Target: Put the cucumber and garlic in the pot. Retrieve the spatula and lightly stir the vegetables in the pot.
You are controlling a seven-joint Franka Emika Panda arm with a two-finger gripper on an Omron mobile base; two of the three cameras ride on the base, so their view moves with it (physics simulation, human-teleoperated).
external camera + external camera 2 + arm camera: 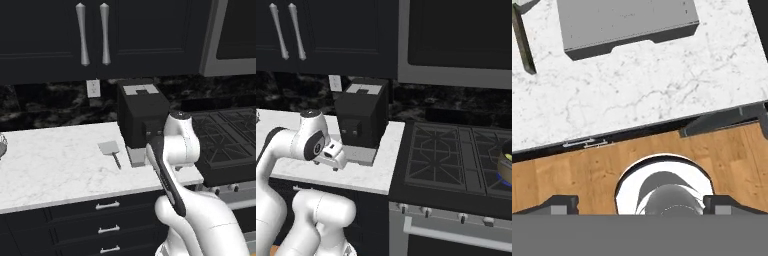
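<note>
The spatula (111, 150) lies flat on the white marble counter (55, 165), left of the coffee machine, with its grey blade to the back and its dark handle (523, 42) toward the counter's front. The cream-tan pot (505, 169) stands on a right-hand burner at the picture's edge. A bit of yellow-green, likely the cucumber (508, 157), shows over its rim. The garlic is hidden. My gripper (640, 205) is open and holds nothing. It hangs in front of the coffee machine over the counter's front edge, pointing down, to the right of the spatula.
A black coffee machine (142, 112) with a grey base (627, 22) stands on the counter beside the black stove (446, 160). Dark upper cabinets (90, 35) hang above and drawers (107, 205) sit below. The wood floor (572, 175) lies under the hand.
</note>
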